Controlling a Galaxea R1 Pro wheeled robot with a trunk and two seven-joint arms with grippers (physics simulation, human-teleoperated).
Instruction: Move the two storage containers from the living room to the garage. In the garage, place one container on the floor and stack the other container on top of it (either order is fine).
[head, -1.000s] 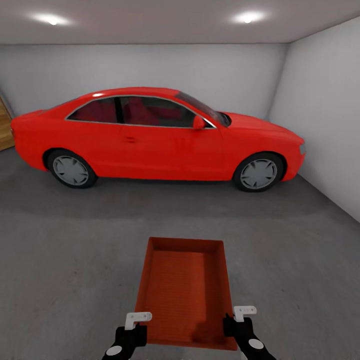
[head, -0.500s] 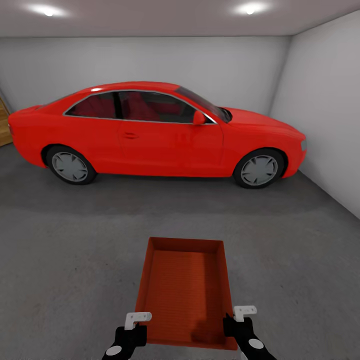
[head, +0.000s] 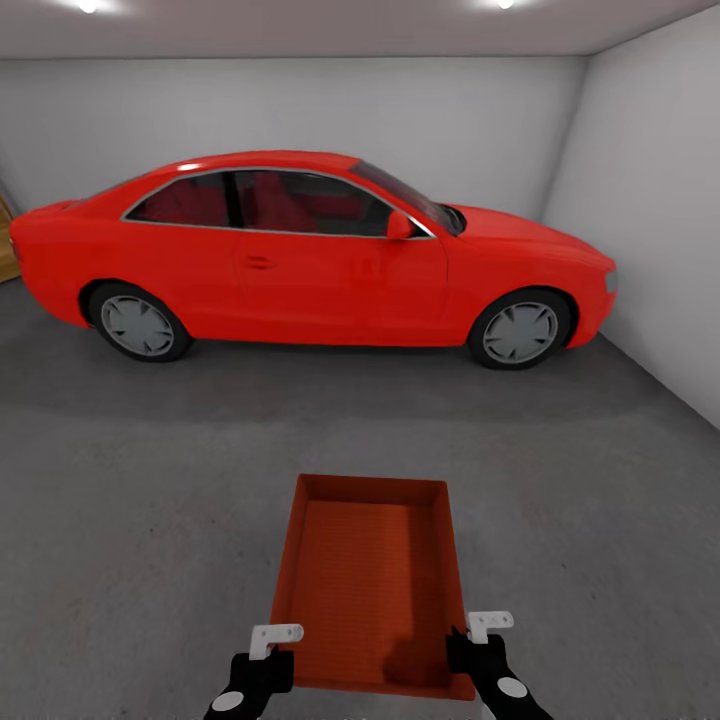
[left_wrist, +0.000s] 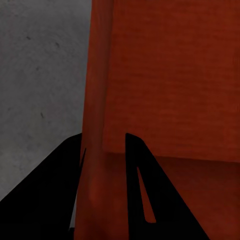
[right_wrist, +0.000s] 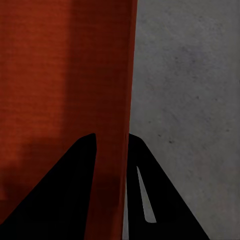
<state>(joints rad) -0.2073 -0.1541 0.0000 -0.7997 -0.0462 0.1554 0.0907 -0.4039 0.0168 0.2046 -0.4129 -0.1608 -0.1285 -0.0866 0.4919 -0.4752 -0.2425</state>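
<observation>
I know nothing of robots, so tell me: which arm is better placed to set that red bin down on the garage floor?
Neither alone: left gripper and right gripper each clamp a side wall of the bin above the floor; probably lower together.

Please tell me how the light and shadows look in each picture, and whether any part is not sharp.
Head view: two ceiling lights glare at the top edge; soft shadow lies under the red car on the floor; all sharp. Left wrist view: the left claw is a black silhouette on the container wall. Right wrist view: the right claw is equally dark; the container's surface looks slightly soft.
</observation>
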